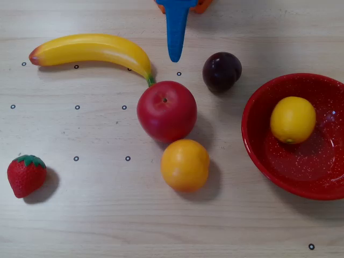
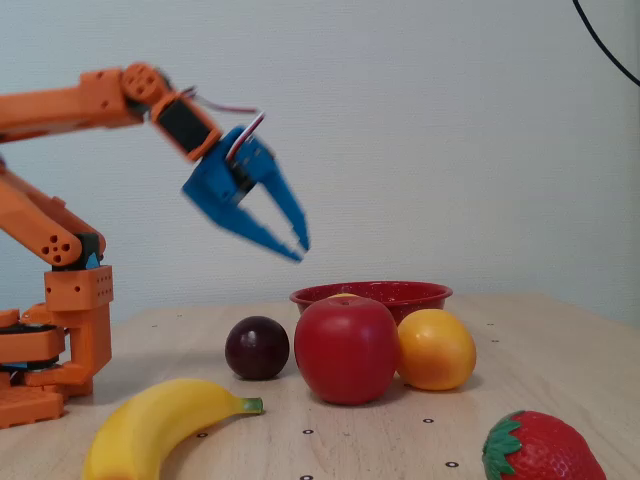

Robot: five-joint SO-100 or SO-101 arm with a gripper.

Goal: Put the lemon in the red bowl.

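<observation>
The lemon [image 1: 292,119] lies inside the red bowl [image 1: 258,145] at the right of the overhead view, left of the bowl's middle. In the fixed view the red bowl [image 2: 410,296] stands behind the apple and the orange fruit, and the lemon is almost wholly hidden in it. My blue gripper [image 2: 300,250] hangs high in the air, left of the bowl and above the plum, pointing down and to the right. Its fingers are nearly together and hold nothing. In the overhead view the gripper [image 1: 174,56] enters from the top edge, well clear of the bowl.
A red apple [image 1: 166,110], an orange fruit [image 1: 185,164], a dark plum [image 1: 221,71], a banana [image 1: 91,51] and a strawberry [image 1: 27,175] lie on the wooden table. The orange arm base [image 2: 60,330] stands at the left of the fixed view.
</observation>
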